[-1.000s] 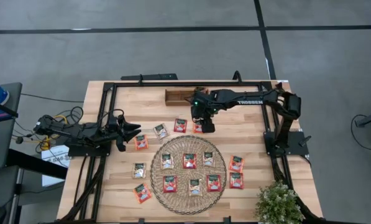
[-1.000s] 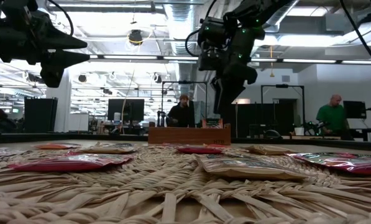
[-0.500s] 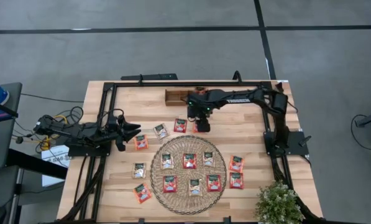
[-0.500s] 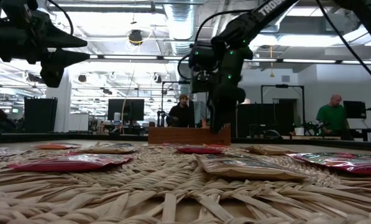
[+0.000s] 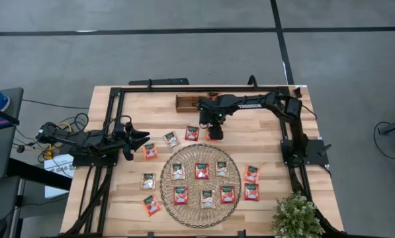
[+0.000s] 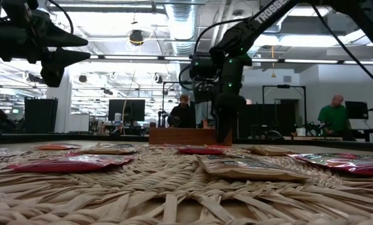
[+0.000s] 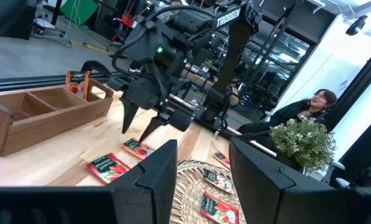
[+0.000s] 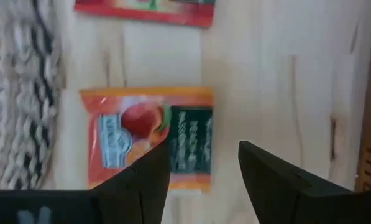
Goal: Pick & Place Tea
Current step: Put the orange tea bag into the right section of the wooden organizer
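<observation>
Several small square tea sachets, red-orange or pale cream with a dark green band, lie flat on the round woven mat (image 5: 200,199) and on the wood around it. One red-orange sachet (image 8: 135,137) lies near the wooden tray (image 5: 187,103). My right gripper (image 8: 204,146) hangs over it, open, fingers pointing down; it also shows in the high view (image 5: 214,134) and the left wrist view (image 7: 135,134). One finger stands over the sachet's green band, the other over bare wood. My left gripper (image 5: 144,137) waits open and empty at the table's left.
A sachet (image 7: 79,84) stands upright in the tray's compartment. Another red sachet (image 5: 192,133) lies just left of the right gripper. A potted plant (image 5: 296,215) stands at the near right corner. People (image 6: 332,115) are in the room beyond the table.
My right gripper has gone down toward the table and a little toward its left edge, ending low over the red-orange sachet near the tray. The sachets have not moved.
</observation>
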Available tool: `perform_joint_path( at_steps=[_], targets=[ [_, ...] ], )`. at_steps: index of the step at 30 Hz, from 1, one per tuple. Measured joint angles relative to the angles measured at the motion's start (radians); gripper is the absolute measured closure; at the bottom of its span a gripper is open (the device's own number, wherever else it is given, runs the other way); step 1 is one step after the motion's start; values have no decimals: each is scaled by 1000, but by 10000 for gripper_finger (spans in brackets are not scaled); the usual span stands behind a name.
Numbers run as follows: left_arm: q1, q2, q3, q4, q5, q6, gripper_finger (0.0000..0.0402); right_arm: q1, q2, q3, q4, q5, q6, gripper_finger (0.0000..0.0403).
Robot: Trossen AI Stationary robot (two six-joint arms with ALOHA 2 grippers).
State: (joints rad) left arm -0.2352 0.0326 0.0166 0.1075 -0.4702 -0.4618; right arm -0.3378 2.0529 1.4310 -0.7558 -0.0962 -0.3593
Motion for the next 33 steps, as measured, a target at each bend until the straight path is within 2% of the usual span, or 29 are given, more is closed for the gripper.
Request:
perform_joint_path(
  at_steps=[12, 23, 33],
  targets=[
    [0, 0, 0, 0, -1, 0, 263, 9, 30, 5, -13, 24, 46, 233],
    [0, 0, 0, 0, -1, -1, 263, 8, 30, 5, -29, 19, 71, 324],
    [0, 0, 0, 0, -1, -2, 263, 10, 30, 4, -38, 15, 109, 385]
  ],
)
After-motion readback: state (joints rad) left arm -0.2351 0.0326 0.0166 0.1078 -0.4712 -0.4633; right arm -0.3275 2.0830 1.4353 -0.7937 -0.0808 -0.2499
